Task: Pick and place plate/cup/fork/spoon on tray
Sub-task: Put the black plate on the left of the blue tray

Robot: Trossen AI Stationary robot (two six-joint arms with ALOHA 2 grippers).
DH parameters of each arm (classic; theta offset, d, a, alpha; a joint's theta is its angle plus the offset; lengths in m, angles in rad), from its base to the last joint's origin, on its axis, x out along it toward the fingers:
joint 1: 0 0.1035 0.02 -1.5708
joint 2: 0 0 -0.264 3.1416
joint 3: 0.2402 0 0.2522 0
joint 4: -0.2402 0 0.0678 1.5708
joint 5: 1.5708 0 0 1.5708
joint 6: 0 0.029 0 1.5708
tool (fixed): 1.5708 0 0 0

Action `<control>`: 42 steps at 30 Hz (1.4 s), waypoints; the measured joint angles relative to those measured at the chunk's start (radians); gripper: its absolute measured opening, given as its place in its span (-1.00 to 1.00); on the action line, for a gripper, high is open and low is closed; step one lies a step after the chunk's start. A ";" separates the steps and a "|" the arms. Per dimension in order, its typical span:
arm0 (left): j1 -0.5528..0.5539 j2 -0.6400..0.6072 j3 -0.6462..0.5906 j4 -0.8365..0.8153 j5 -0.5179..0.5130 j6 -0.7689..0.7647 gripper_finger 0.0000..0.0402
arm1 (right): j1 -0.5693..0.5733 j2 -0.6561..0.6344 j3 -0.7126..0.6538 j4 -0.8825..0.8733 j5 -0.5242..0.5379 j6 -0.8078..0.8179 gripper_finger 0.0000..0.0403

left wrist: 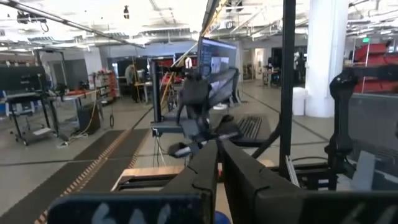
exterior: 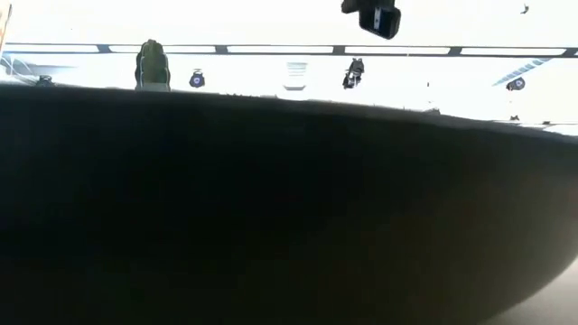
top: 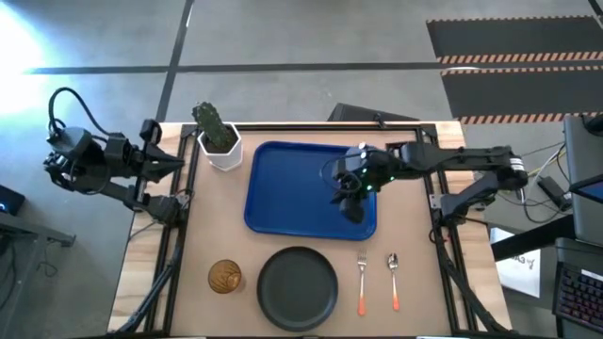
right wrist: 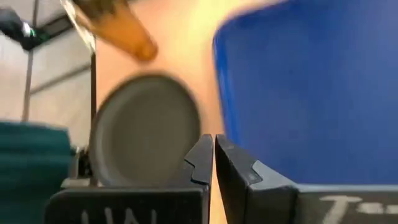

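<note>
Table: tray [top: 292, 184] empty | plate [top: 298, 287], cup [top: 224, 276], fork [top: 361, 283], spoon [top: 393, 280] along front edge, unplaced | right gripper [top: 353, 193] closed, empty, over tray | left gripper [left wrist: 217, 149] closed, parked left edge

Tray [top: 292, 184] center, plate [top: 298, 287] in front, cup [top: 224, 276] left, fork [top: 361, 282] & spoon [top: 393, 280] right

White pot [top: 224, 153] with green cactus [top: 213, 125] on wooden table [top: 203, 245].
</note>
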 joint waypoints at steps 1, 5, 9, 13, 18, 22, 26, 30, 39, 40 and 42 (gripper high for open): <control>0.000 -0.006 0.000 -0.008 0.000 0.000 -0.97 | 0.012 0.030 0.000 -0.002 0.000 0.024 -0.96; 0.000 -0.023 -0.005 -0.013 0.000 0.000 -0.97 | 0.075 0.155 0.017 -0.020 0.005 0.107 -0.96; 0.000 -0.037 -0.010 -0.015 0.008 0.000 -0.97 | 0.130 0.225 0.097 -0.025 -0.002 0.143 -0.96; 0.000 -0.043 -0.012 -0.038 0.014 -0.001 -0.97 | 0.164 0.332 0.177 -0.116 0.004 0.166 -0.93; 0.000 -0.040 -0.012 -0.063 0.030 -0.023 -0.97 | 0.194 0.430 0.288 -0.246 0.006 0.196 -0.73; 0.000 -0.036 -0.013 -0.067 0.034 -0.023 -0.97 | 0.212 0.521 0.325 -0.283 0.008 0.200 -0.52; 0.000 -0.035 -0.014 -0.067 0.036 -0.023 -0.97 | 0.224 0.573 0.366 -0.291 0.008 0.200 -0.38; 0.000 -0.035 -0.014 -0.066 0.053 -0.023 -0.97 | 0.228 0.621 0.379 -0.298 0.015 0.189 -0.32; 0.000 -0.035 -0.018 -0.065 0.058 -0.023 -0.97 | 0.226 0.631 0.334 -0.281 0.055 0.199 -0.31; 0.000 -0.035 -0.018 -0.065 0.058 -0.023 -0.97 | 0.226 0.631 0.333 -0.280 0.062 0.200 -0.31; 0.000 -0.035 -0.018 -0.065 0.058 -0.023 -0.97 | 0.224 0.627 0.332 -0.279 0.063 0.200 -0.32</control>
